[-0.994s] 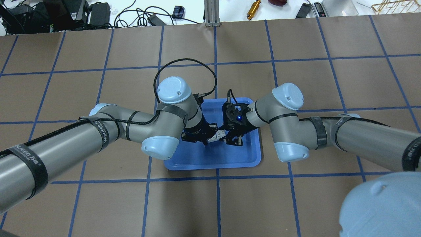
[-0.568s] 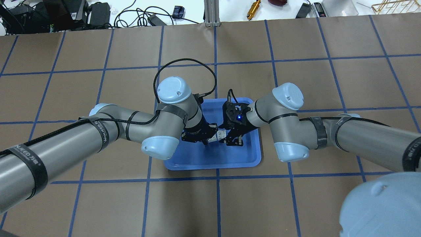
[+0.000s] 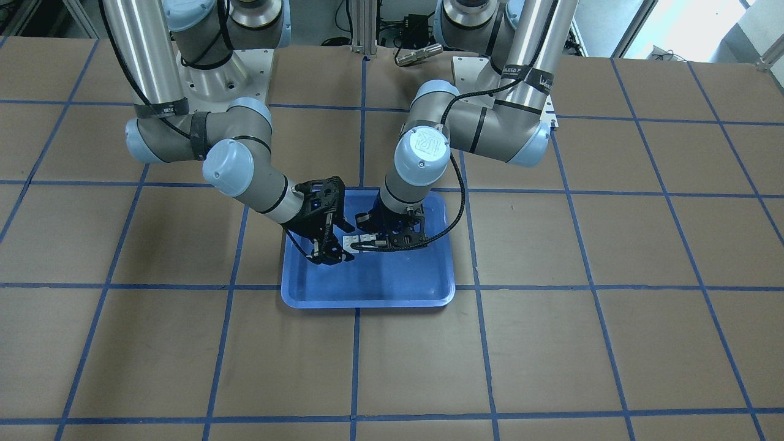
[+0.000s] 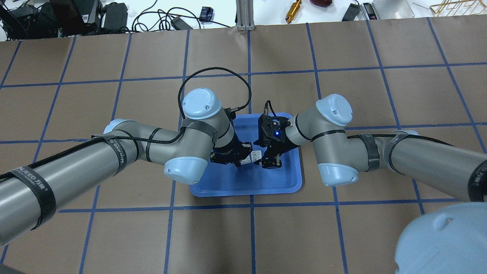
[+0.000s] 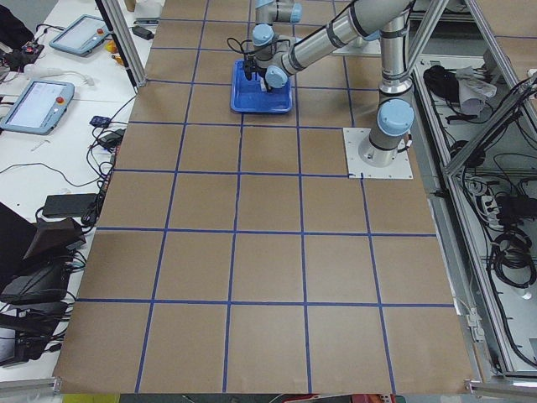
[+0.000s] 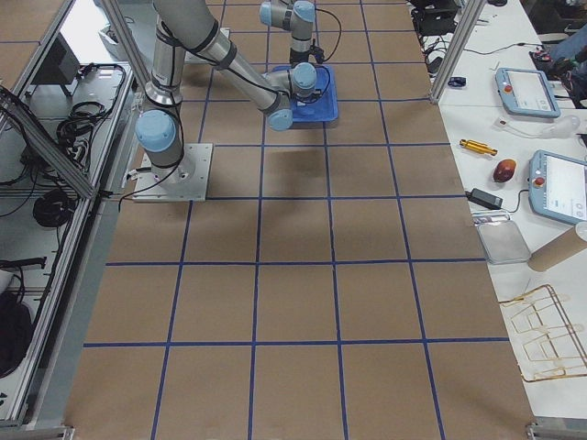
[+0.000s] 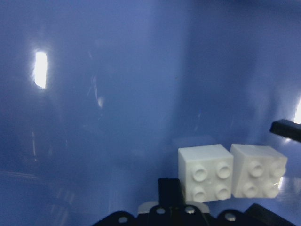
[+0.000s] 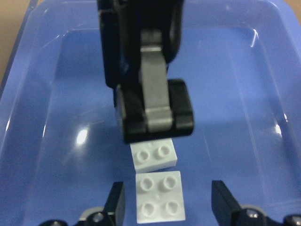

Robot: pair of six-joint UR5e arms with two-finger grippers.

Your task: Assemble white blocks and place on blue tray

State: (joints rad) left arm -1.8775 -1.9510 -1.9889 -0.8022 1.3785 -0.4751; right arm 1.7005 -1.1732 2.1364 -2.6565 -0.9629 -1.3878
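White blocks (image 8: 160, 197) are lying studs-up, side by side, on the floor of the blue tray (image 8: 244, 94), with a thin seam showing between them; the right gripper (image 8: 168, 197) is straddling the right block, fingers spread wide and touching nothing; the left gripper (image 8: 155, 125) is sitting at the left block, its grip impossible to judge. Pressing them squarely together, edges aligned, is looking like the key; a joint cap (image 3: 422, 144) is showing a UR logo; a black strap (image 4: 33, 182) is showing letters ending "JEED".

Robotics lab, grid-taped table (image 4: 380, 95), teach pendants (image 6: 527, 92)
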